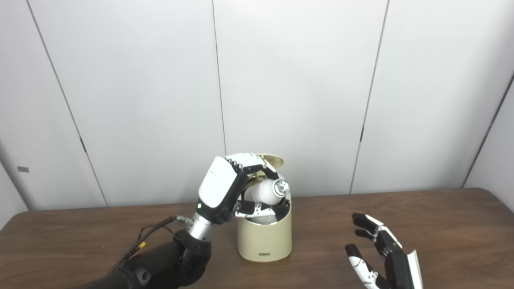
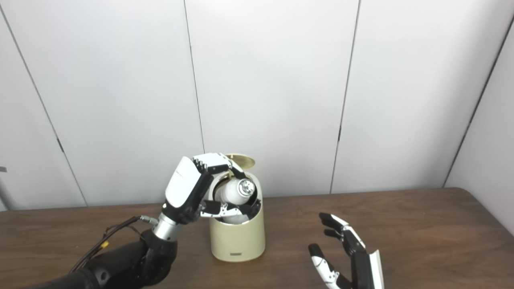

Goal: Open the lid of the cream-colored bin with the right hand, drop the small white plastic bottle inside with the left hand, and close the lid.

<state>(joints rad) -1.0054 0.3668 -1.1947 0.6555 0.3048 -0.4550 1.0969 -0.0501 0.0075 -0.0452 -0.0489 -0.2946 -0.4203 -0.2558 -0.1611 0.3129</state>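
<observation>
The left hand [image 1: 237, 188] is gripping the bottle [image 1: 266, 191] sideways over the bin [image 1: 265, 237]; released crosswise, it could jam on the rim. The right hand [image 1: 379, 251], spread, is waiting beside the bin.

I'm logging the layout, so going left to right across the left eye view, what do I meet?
Left robot hand holding the small white plastic bottle → cream-colored bin with lid open → right robot hand, open.

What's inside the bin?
I can't see into the bin; the left hand holding the white bottle over its open top covers the inside. The lid stands up behind.
</observation>
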